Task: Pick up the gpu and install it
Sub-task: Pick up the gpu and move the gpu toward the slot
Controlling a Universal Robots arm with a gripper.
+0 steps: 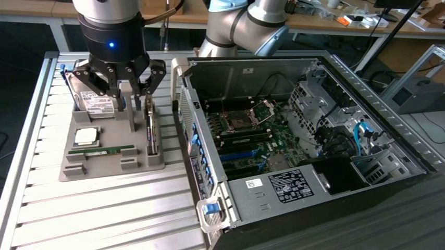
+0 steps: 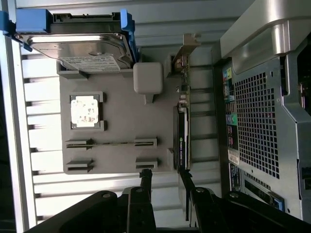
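Note:
The gpu (image 1: 151, 133) stands on its long edge in a slot along the exterior view's right side of a grey holder (image 1: 104, 169). It is a thin dark card with a silver bracket at its far end. My gripper (image 1: 137, 96) hangs above the holder's far end, just to the exterior view's left of the card. In the wrist view the gpu (image 2: 182, 136) runs along the edge of the holder (image 2: 121, 116). My gripper (image 2: 165, 175) is open and holds nothing. One fingertip (image 2: 184, 177) sits almost in line with the card.
The holder also carries a silver hard drive (image 1: 96, 101) in a blue frame, a square processor (image 1: 87, 136) and a green memory stick (image 1: 104, 151). An open computer case (image 1: 278, 130) lies close beside the holder on the exterior view's right. The slatted table (image 1: 104, 213) extends toward the front.

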